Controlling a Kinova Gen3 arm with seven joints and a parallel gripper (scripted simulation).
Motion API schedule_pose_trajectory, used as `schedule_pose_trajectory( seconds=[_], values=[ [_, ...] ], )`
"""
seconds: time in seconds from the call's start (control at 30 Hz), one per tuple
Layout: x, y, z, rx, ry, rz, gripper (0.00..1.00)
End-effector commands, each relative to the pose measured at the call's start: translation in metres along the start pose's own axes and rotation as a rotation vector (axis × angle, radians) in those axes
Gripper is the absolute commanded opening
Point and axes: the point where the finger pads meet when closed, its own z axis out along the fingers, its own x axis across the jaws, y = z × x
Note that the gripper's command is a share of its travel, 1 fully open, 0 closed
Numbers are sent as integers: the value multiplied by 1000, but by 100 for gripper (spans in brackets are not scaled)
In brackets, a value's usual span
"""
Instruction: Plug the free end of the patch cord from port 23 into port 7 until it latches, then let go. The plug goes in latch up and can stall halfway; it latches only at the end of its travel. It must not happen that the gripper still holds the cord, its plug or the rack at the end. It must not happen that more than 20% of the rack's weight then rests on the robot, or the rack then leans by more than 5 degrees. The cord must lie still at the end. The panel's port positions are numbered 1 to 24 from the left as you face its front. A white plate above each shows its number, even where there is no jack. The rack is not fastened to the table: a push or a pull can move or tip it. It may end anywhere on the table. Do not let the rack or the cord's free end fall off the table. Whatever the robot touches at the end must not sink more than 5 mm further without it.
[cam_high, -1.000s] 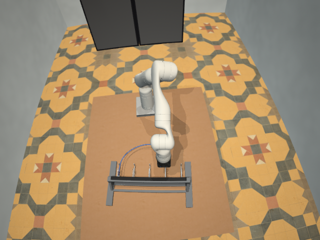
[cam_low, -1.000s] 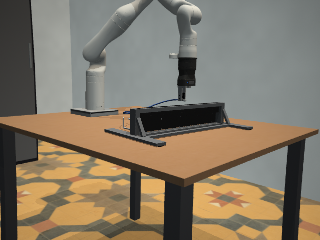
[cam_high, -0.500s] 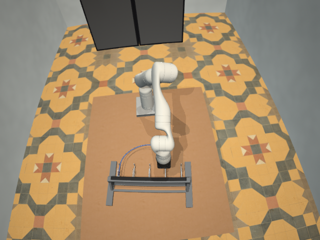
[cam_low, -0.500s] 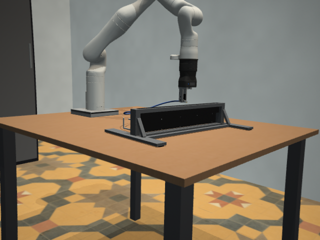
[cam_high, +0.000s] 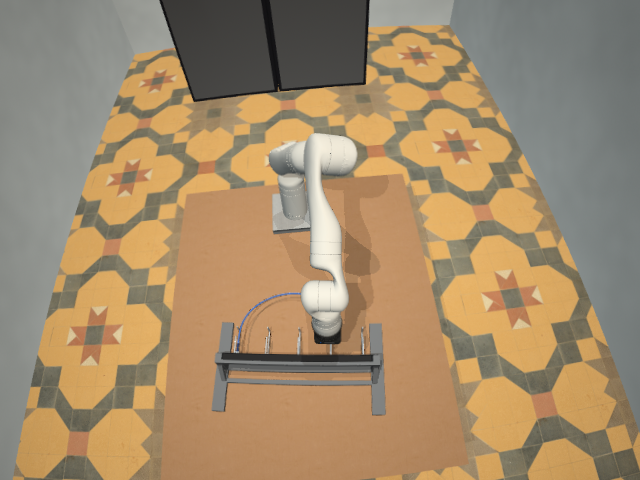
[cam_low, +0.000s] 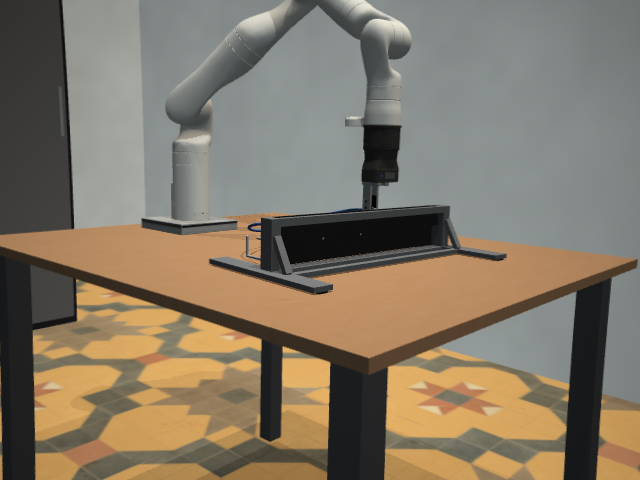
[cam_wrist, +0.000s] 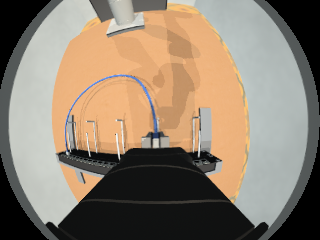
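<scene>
Pinching the plug's end of the bendy blue cord (cam_high: 268, 298) (cam_low: 347, 210) (cam_wrist: 120, 76), my gripper (cam_low: 370, 207) (cam_wrist: 155, 137) is hanging by the rack (cam_high: 299, 363) (cam_low: 356, 211) (cam_wrist: 62, 156), probably needing the stiff plug, not floppy cord.

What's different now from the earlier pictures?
The black two-finger gripper has come down and moved toward the dark grey metal rack. The thin blue patch cord has come down with it near its gripped end. Nothing was newly grasped or let go, as far as the views show. The rack and the arm's square base plate stayed put.
</scene>
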Motion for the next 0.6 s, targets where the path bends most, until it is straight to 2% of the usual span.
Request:
schedule_pose_trajectory(
  seconds=[0.0, 0.57],
  values=[
    [2, 2, 6, 8, 5, 6, 0],
    [2, 10, 10, 5, 8, 6, 0]
  ],
)
